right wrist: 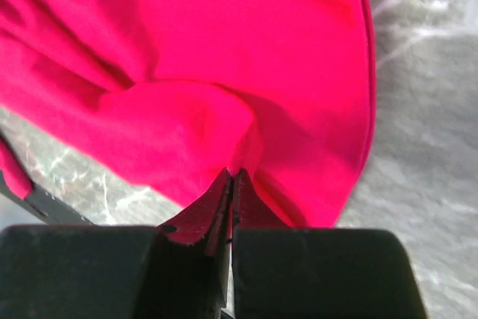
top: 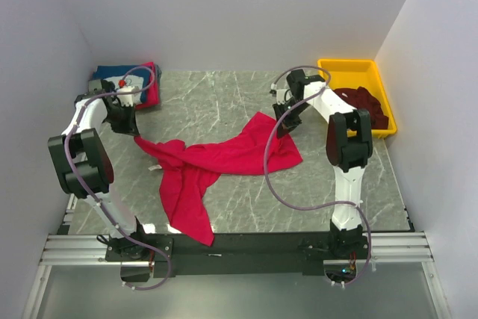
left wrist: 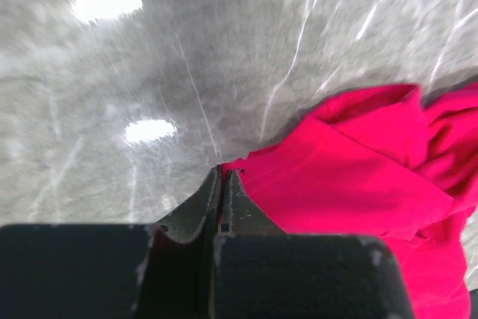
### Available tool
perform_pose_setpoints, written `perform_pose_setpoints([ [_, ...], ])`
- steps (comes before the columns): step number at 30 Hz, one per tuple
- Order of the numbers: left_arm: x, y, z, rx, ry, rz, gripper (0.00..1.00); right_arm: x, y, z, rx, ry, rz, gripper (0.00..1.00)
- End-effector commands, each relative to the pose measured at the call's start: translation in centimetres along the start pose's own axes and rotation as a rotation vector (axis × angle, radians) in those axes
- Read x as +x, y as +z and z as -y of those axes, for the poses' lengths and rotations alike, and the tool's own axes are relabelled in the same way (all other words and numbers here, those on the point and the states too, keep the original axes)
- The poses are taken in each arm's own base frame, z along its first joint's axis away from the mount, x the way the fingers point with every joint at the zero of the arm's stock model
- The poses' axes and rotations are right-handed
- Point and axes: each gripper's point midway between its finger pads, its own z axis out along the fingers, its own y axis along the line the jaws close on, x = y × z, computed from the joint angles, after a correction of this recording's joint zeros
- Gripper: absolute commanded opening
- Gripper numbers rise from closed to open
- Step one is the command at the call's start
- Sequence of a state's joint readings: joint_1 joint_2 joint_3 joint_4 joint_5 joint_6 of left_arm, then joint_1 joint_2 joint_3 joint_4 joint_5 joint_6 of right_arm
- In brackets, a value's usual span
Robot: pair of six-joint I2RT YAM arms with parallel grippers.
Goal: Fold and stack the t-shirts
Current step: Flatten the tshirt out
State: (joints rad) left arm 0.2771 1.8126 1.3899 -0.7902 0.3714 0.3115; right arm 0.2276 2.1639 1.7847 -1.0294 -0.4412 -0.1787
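On the table [top: 224,102], the red t-shirt [top: 216,158] lies rumpled between the arms; left fingers [left wrist: 213,199] pinch its corner tight; right fingers [right wrist: 215,203] clamp a fold, seemingly to stretch it flat.

On my left wrist view the table [left wrist: 112,57] is blurred, and the red shirt [left wrist: 358,184] runs off the right edge.

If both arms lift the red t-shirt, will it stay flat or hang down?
Probably it sags in the middle: the red t-shirt lies crumpled in soft folds. It looks thin and light. Pushed, it would likely bunch, not slide.
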Motion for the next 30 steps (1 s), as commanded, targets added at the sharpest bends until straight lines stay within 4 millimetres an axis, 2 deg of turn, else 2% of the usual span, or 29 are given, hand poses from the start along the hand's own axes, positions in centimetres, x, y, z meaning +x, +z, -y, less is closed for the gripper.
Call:
perform_pose_setpoints([
  [1,-4.9,-3.9,0.4,0.007,0.037,0.165,0.0,-2.2,-6.1,-0.7,-0.012,-0.095,0.181,0.0],
  [3,-5.9,-4.8,0.6,0.013,0.049,0.194,0.0,-3.1,-8.7,-0.8,-0.004,-0.135,0.256,0.0],
  [7,-9.3,-7.9,1.0,0.019,0.073,0.313,0.0,-5.1,-14.2,0.4,0.038,-0.168,0.419,0.0],
  [9,-10.3,-9.1,1.1,0.023,0.075,0.353,0.01,-5.8,-16.5,0.3,0.062,-0.204,0.484,0.0],
  [14,-13.1,-12.2,1.6,0.025,0.074,0.463,0.01,-7.5,-21.3,-0.4,0.118,-0.275,0.618,0.0],
  [17,-14.3,-13.8,1.9,0.022,0.074,0.521,0.01,-8.0,-23.1,-0.7,0.154,-0.286,0.673,0.0],
  [18,-14.9,-14.5,2.0,0.026,0.066,0.547,0.01,-8.4,-24.5,-1.1,0.175,-0.303,0.719,0.0],
  [21,-16.7,-17.7,2.6,0.024,0.076,0.634,0.0,-9.1,-28.2,-2.2,0.235,-0.332,0.831,0.0],
  [22,-17.6,-19.3,2.9,0.014,0.088,0.675,0.0,-9.2,-29.4,-2.6,0.251,-0.334,0.867,0.0],
  [23,-18.0,-20.8,3.1,0.008,0.094,0.711,0.0,-9.3,-31.8,-3.4,0.288,-0.355,0.937,0.0],
  [25,-19.3,-24.1,4.1,-0.001,0.117,0.794,0.0,-9.2,-34.3,-4.4,0.318,-0.366,1.01,0.0],
  [26,-19.5,-26.2,4.9,-0.009,0.136,0.84,0.01,-8.8,-37.0,-5.6,0.35,-0.391,1.091,0.0],
  [27,-19.9,-28.0,5.6,-0.013,0.146,0.881,0.0,-8.4,-38.1,-5.8,0.377,-0.386,1.124,0.0],
  [28,-20.1,-30.4,6.6,-0.032,0.179,0.942,0.0,-7.5,-41.0,-7.3,0.405,-0.408,1.21,0.0],
  [30,-19.9,-33.2,7.8,-0.049,0.201,1.01,0.0,-6.3,-42.8,-7.9,0.449,-0.406,1.275,0.0],
])
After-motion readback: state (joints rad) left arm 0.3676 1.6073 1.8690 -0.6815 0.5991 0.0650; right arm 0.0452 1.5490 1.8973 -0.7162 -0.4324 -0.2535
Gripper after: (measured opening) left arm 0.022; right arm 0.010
